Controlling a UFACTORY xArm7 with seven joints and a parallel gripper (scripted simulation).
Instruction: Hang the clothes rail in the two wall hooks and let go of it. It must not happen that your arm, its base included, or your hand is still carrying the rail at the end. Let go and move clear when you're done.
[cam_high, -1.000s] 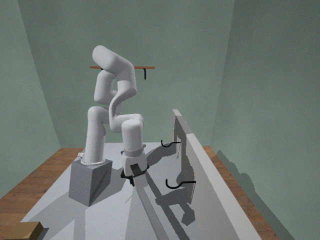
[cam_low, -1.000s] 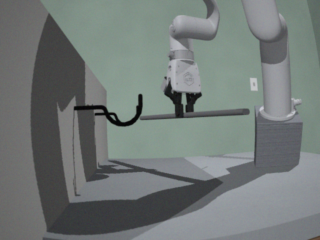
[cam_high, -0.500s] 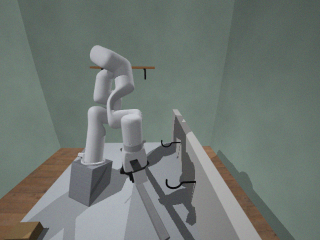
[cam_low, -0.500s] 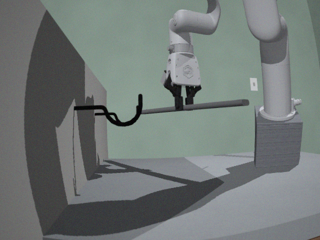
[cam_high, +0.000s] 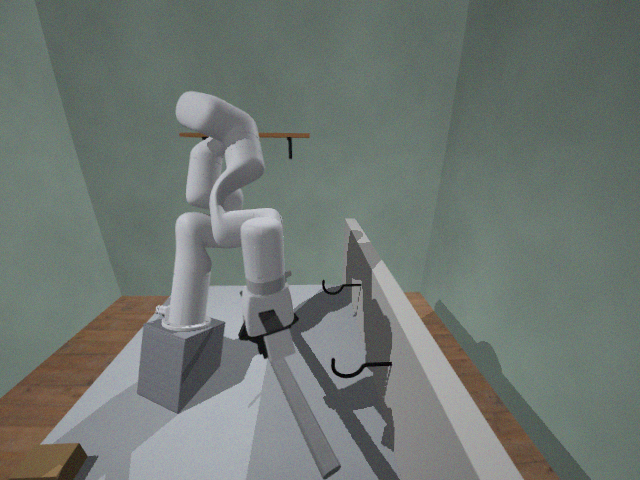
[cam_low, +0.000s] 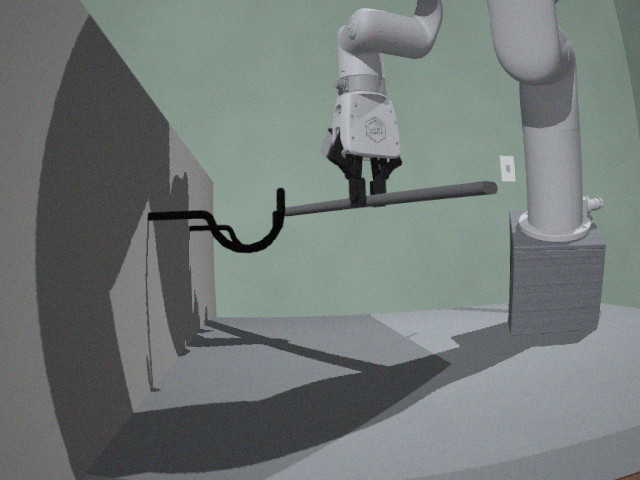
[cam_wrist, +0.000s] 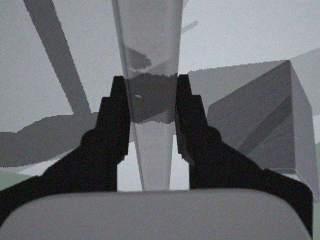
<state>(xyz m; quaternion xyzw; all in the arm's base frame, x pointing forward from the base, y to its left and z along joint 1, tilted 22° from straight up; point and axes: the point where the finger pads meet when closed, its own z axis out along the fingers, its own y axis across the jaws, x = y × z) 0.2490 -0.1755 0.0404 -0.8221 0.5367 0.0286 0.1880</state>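
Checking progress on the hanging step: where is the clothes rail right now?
The clothes rail hangs level in the air, clamped in the claw. In the top view it sits beside the two wall hooks, not yet in them.
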